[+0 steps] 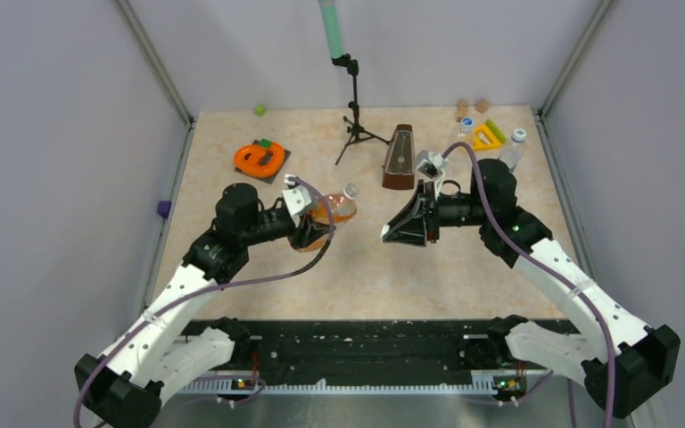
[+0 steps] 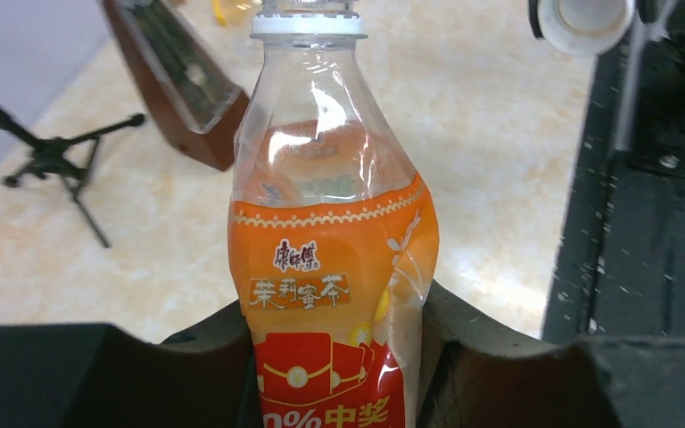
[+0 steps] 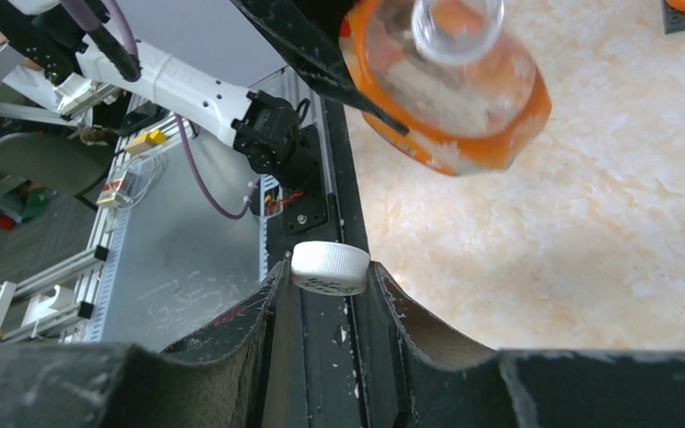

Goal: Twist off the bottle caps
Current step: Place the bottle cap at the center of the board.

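**Inspector:** Any legible marking on the orange bottle (image 2: 334,267)?

**Assistant:** Yes. On its orange label (image 2: 391,234), below the bottle's neck, white characters read "康师傅". Directly under them a pale banner reads "茉莉蜜茶".

**Inspector:** Further down the bottle?

**Assistant:** A red band (image 2: 321,379) shows "0% 中奖" in white. The start of that line cannot be seen.

**Inspector:** Elsewhere?

**Assistant:** The white cap (image 3: 328,269) has small dark print on its side, too small to read.

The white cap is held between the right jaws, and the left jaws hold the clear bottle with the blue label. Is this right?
Not quite. The left jaws hold the bottle with the orange label, not the blue one; the left wrist view shows it. The white cap is indeed between the right jaws.
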You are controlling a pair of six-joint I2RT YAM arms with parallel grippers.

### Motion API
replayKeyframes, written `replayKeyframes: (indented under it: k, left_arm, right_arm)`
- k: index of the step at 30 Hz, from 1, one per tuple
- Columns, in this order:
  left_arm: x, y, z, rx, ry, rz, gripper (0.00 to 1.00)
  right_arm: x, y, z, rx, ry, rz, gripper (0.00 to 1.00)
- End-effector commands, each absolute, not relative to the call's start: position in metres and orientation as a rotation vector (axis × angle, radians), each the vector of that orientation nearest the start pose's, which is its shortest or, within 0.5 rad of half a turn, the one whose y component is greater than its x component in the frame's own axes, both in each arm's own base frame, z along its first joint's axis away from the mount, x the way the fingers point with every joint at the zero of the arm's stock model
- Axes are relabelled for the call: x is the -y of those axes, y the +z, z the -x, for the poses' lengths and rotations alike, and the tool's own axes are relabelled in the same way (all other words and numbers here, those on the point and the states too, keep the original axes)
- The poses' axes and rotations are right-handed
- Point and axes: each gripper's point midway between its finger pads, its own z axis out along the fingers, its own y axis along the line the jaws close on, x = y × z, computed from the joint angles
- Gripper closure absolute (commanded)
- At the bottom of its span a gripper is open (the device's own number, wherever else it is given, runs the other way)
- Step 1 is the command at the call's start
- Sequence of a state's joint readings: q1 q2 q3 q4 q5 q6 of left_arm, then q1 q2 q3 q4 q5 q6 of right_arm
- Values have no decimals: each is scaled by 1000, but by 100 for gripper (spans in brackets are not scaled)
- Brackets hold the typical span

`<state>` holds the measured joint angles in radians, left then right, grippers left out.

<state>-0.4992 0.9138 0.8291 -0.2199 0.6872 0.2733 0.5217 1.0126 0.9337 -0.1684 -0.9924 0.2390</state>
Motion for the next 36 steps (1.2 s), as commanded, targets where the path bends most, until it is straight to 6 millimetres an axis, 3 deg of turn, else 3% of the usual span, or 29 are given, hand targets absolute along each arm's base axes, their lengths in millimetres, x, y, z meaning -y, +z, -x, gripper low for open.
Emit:
replayKeyframes:
  k: [1, 10, 18, 24, 28, 36]
  left_arm:
    - [218, 299, -243, -1395, -610, -950, 100]
    - [173, 323, -253, -1348, -400, -701, 100]
    - [137, 332, -253, -1297, -279, -511, 100]
    - [118, 336, -255, -1310, -224, -410, 100]
    - [109, 338, -254, -1312, -203, -368, 100]
    - [98, 335, -253, -1328, -167, -324, 100]
  right_arm:
    - [-272, 303, -170, -1652, 1385, 961, 98]
    - [-280, 280, -207, -1829, 1311, 802, 98]
    - [-294, 211, -267, -2183, 1054, 553, 96]
    - [-327, 151, -301, -2417, 776, 503, 94]
    - [-354, 123, -323, -2502, 601, 504, 93]
    - [-395, 76, -358, -2571, 488, 471, 92]
